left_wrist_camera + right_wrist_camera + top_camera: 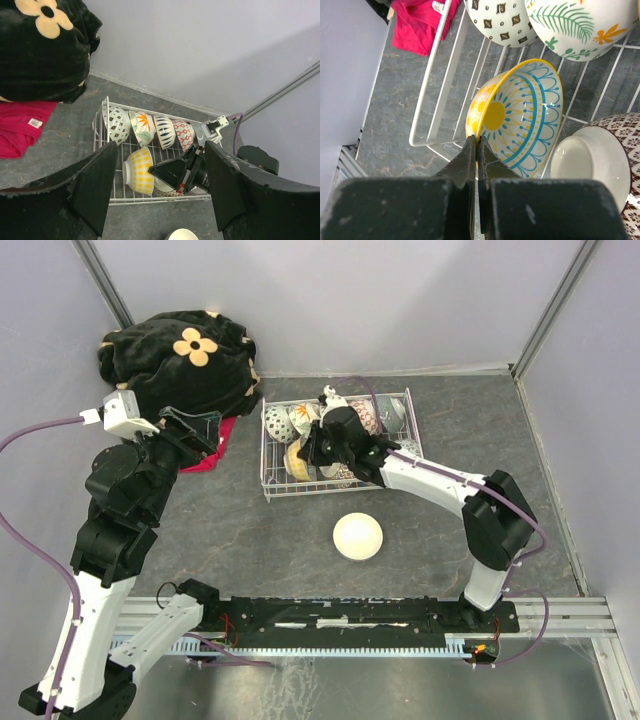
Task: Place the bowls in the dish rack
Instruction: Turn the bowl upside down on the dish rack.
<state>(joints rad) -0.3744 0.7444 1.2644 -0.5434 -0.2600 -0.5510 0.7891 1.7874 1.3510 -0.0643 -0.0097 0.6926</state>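
The white wire dish rack (268, 480) holds several bowls. My right gripper (477, 142) is shut on the rim of the yellow sunburst bowl (520, 120), which stands on edge in the rack's near left corner (137, 171). Behind it a row of bowls stands on edge: black-and-white (116, 125), leaf-patterned (141, 128), blue-striped (164, 131) and pink (183, 134). A brown-patterned bowl (600, 165) lies beside the yellow one. One cream bowl (358, 536) sits on the table in front of the rack. My left gripper (161, 147) hangs open and empty, above and left of the rack.
A black blanket with a flower (185, 360) is heaped at the back left, and a red cloth (212, 448) lies beside it, just left of the rack. Grey walls close the table on three sides.
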